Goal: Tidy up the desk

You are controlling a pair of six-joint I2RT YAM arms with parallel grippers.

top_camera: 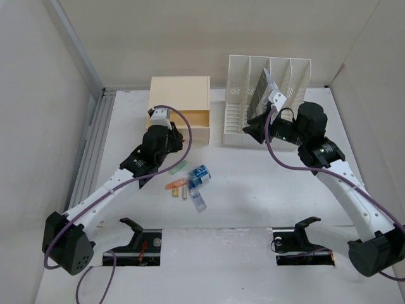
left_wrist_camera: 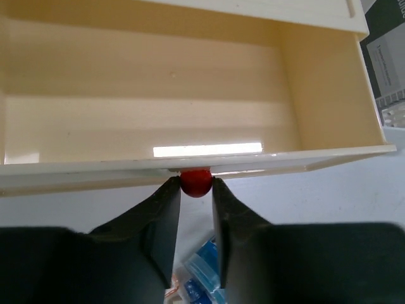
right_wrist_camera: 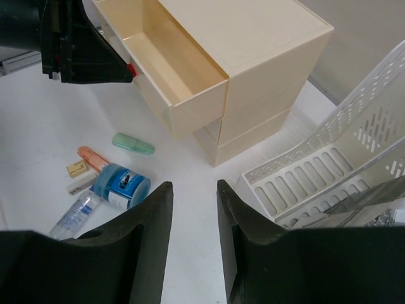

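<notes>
The white desk point(top_camera: 253, 190) holds a cream three-drawer box point(top_camera: 180, 95) with its top drawer point(left_wrist_camera: 158, 95) pulled open and empty. My left gripper point(left_wrist_camera: 196, 183) is shut on the drawer's red knob point(left_wrist_camera: 196, 182); in the top view the left gripper point(top_camera: 159, 123) sits at the drawer front. My right gripper point(right_wrist_camera: 194, 190) is open and empty, held above the front edge of the white slotted file rack point(top_camera: 266, 82). Loose on the desk lie a blue tub point(top_camera: 200, 175), a green capsule point(top_camera: 179, 167), an orange item point(top_camera: 175, 184) and a clear tube point(top_camera: 198, 201).
A ribbed metal rail point(top_camera: 95, 139) runs along the desk's left edge, with white wall panels around. The file rack point(right_wrist_camera: 329, 164) holds a grey booklet point(top_camera: 264, 85). Small erasers point(right_wrist_camera: 77, 168) lie by the orange item. The blue tub point(left_wrist_camera: 202, 266) lies just below my left fingers.
</notes>
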